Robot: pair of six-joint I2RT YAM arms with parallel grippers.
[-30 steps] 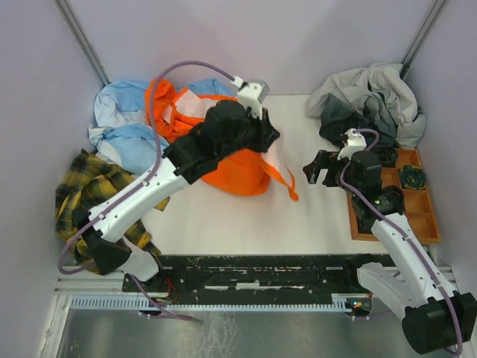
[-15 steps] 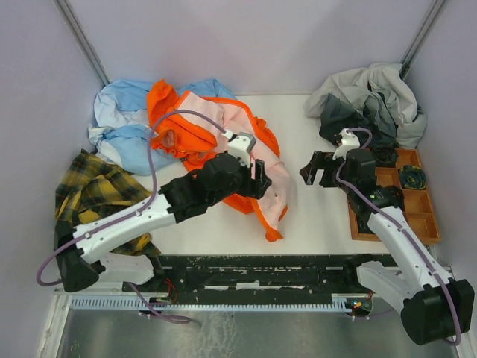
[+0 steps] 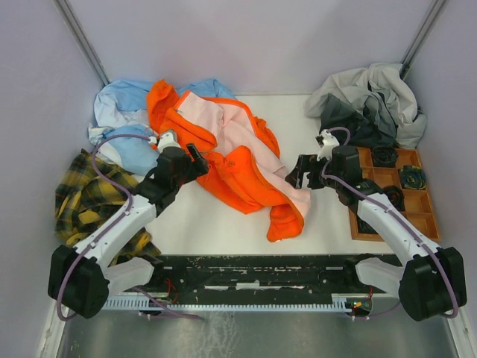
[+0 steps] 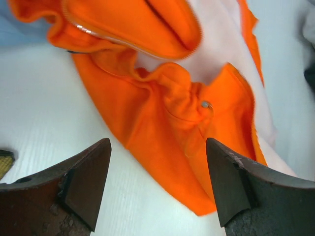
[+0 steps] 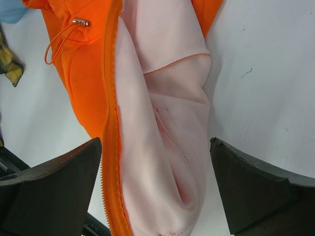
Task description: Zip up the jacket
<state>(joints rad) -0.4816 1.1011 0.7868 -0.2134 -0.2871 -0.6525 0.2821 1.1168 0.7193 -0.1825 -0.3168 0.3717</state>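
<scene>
Two arms reach in from the near edge toward the jacket [image 3: 238,168], which sprawls unzipped across the middle of the white counter [image 3: 216,224]. Its pale pink lining faces up, orange fabric is bunched on its left half, and its back-left end lies against a light blue garment [image 3: 123,101].

The left arm [image 3: 127,220] ends just beside the jacket's left edge. The left jaws are spread wide with nothing between them. In the left wrist view they frame orange folds [image 4: 162,113], a small metal snap [image 4: 205,104] and, farther up, a run of pale zipper [image 4: 93,32].

The right arm [image 3: 387,220] ends near the jacket's right side. The right jaws are also parted and empty. In the right wrist view they hang over the pink lining [image 5: 162,98], with a line of orange zipper teeth [image 5: 106,98] and a drawcord toggle [image 5: 78,21] to one side.

A yellow plaid shirt [image 3: 93,194] lies at the left edge. A grey and dark clothing heap [image 3: 369,101] sits at the back right, above a wooden compartment tray [image 3: 417,201].
</scene>
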